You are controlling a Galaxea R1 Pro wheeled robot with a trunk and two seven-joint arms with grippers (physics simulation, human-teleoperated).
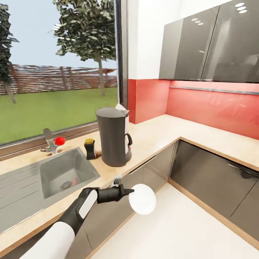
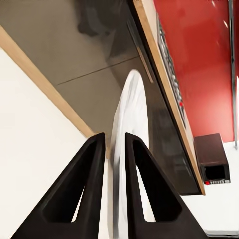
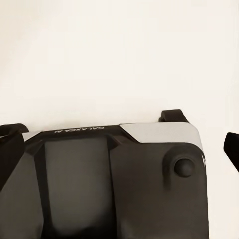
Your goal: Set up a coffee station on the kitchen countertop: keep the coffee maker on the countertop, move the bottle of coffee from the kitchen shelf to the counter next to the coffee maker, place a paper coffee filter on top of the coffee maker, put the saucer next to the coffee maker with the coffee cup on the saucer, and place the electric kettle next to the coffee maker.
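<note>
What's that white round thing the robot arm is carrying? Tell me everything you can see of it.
It is the saucer, a small flat round white plate, plain and smooth, like glazed ceramic. The left gripper holds it by the rim, jaws shut on its edge. It is tipped up on edge rather than lying flat, and the left wrist view shows it edge-on as a thin white sliver between the black fingers. It hangs over the floor in front of the cabinets, below the kitchen countertop, touching nothing else.

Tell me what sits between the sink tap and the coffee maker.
In the head view, the bottle of coffee stands on the countertop between the tap and the coffee maker, close beside the machine.
</note>
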